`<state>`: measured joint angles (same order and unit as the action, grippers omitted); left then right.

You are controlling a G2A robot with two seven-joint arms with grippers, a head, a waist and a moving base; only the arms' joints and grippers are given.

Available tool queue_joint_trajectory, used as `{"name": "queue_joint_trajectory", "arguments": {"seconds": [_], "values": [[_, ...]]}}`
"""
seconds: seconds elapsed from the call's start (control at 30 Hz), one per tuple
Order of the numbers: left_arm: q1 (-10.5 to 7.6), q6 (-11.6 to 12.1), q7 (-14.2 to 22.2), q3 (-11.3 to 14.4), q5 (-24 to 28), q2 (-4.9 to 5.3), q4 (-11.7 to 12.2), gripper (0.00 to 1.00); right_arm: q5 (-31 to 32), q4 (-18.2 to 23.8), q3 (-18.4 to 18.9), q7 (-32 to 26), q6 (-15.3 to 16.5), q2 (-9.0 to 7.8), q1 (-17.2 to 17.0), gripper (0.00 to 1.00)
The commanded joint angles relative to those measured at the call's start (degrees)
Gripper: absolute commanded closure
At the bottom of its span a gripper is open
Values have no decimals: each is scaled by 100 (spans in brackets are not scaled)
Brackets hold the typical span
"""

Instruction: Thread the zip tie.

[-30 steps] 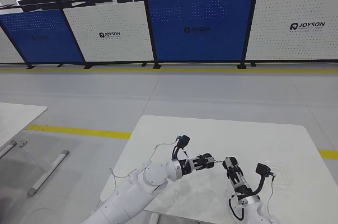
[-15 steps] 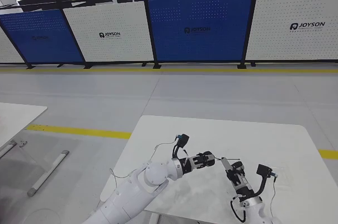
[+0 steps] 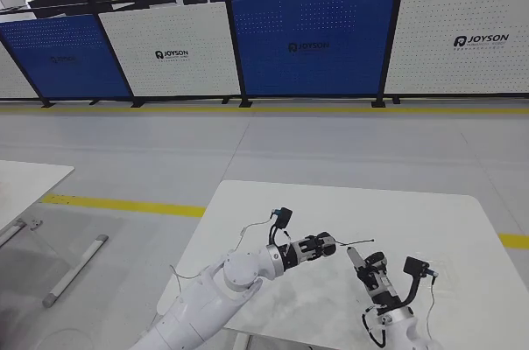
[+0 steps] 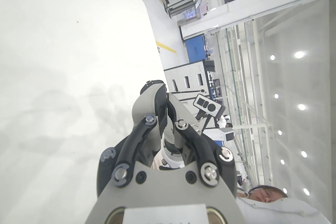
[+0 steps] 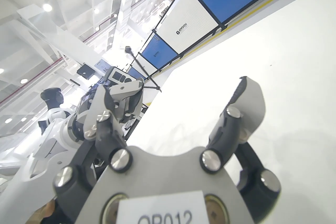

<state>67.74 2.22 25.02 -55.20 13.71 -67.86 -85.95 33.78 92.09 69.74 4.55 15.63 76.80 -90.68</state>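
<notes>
**A:** How far along is the threading?

**B:** Barely begun, I'd judge. The left gripper (image 3: 331,248) is clenched on one end of the zip tie (image 3: 356,243). The strap juts out to the gripper's right, above the table (image 3: 440,219), sharply bent near the fingers but with no loop formed. Further right of the left gripper, and slightly nearer the robot, the right gripper (image 3: 354,257) hangs released, grasping nothing. Looping the strap and feeding its tip through the head is all left to do.

**A:** Anything unclear?

**B:** The pinched end is hidden inside the left gripper. The free end shows a small knob, probably the head, but it is too small to be sure.
</notes>
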Motion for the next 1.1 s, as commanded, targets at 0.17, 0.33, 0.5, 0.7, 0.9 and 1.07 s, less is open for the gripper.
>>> {"name": "queue_joint_trajectory", "arguments": {"seconds": [0.17,0.33,0.5,0.7,0.9,1.07], "values": [[204,-68,-107,-304,168,58,-223,100,1066,144,258,-100,-171,-93,-78,0],[271,-5,30,-325,228,70,-323,100,1301,155,245,-175,-347,-99,-47,0],[271,-5,30,-325,228,70,-323,100,1585,109,218,-127,-560,-98,-15,0],[307,-29,14,-287,299,59,-368,100,2192,-132,-109,-151,-693,-70,212,0],[291,15,-7,-256,313,46,-399,100,2038,-307,-122,-230,-305,-75,360,0],[291,15,-7,-256,313,46,-399,100,2071,-332,-132,-281,-354,-76,357,0]]}}
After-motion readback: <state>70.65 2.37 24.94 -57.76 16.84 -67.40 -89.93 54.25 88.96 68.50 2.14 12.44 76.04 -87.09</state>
